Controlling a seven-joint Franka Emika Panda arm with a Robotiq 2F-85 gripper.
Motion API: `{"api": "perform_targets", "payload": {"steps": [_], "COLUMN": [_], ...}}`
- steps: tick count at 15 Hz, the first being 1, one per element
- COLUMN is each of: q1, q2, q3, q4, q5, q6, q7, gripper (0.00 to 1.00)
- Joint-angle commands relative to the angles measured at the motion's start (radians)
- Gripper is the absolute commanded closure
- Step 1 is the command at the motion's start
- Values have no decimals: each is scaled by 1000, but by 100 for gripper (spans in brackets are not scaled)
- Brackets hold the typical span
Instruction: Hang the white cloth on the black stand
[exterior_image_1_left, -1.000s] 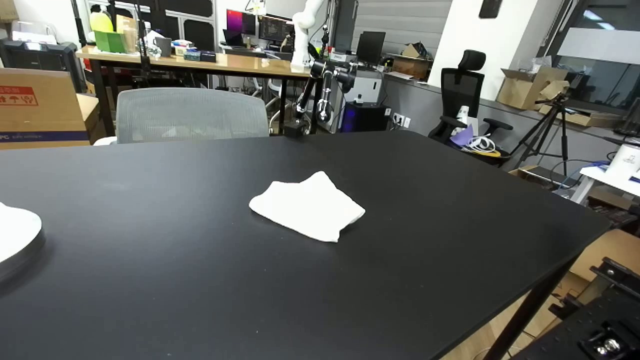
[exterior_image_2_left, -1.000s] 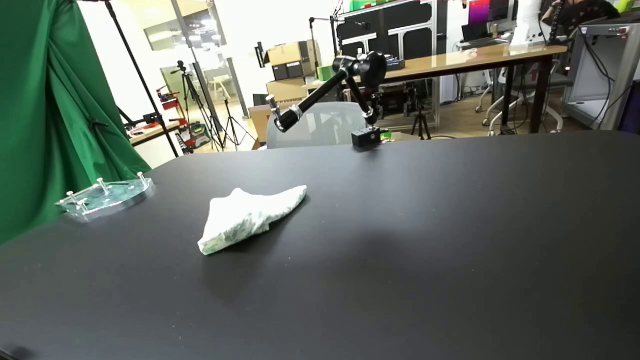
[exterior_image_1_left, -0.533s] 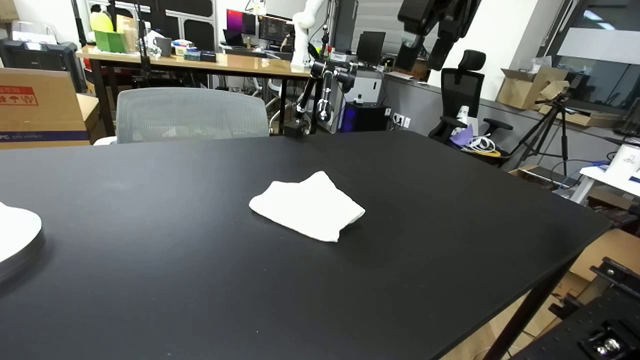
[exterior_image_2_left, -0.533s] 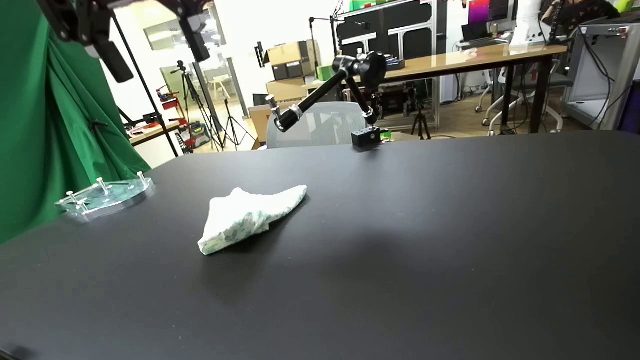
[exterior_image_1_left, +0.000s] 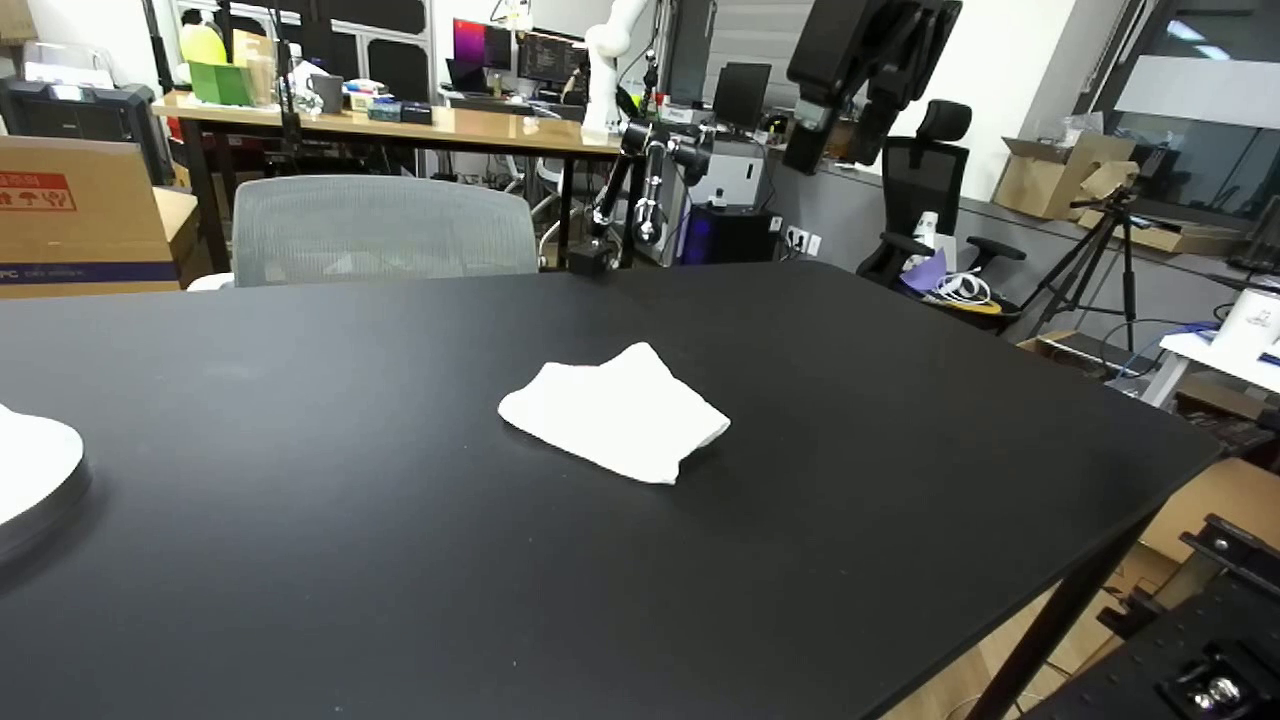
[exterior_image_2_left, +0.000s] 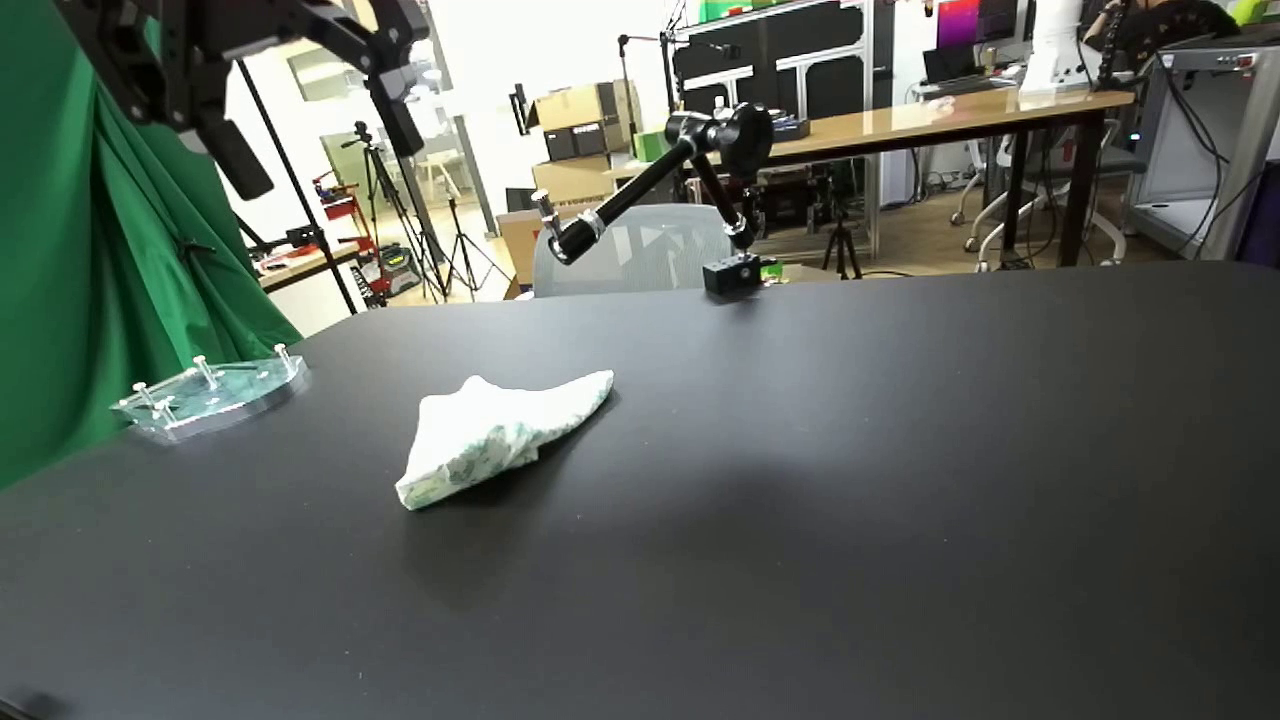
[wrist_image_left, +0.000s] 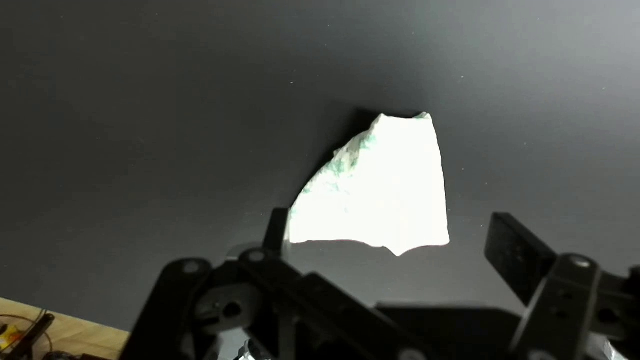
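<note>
Toward 5 o'clock from the gripper, in an exterior view, the cloth lay rumpled on the black tabletop. The gripper hung up high, well apart from the cloth, with its fingers spread wide and nothing held between them.

In the wrist view, the cloth showed just toward 12 o'clock from the gap, and the fingers stood at 9 and 3 o'clock. The cloth's longest way ran slantwise, from between 7 and 8 o'clock to between 1 and 2. So the next move likely had to go down and a bit toward 12. The cloth's 10 o'clock edge had a dark shadow and seemed to stick up, so it might have been the easiest bit to pinch.

In an exterior view, the stand, a bent black arm by the far edge, was toward 1 o'clock from the cloth. Its tip poked out toward 8 o'clock, up in the air, and could get bumped later. A clear plate sat toward 9 o'clock from the cloth, well apart. Behind the stand was a chair. Nothing seemed to block the way down to the cloth.
</note>
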Motion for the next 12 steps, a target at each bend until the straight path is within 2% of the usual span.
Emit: {"api": "perform_targets", "payload": {"steps": [1,8,12], "q1": [18,71,60], "q2": [86,314,451], "q3": [-9,17,53], "q4": [1,0,2], "q5": [-39,-47,-98], "q6": [76,276,386], "q7": [-16,-68,-46], "gripper": [0,0,0]}}
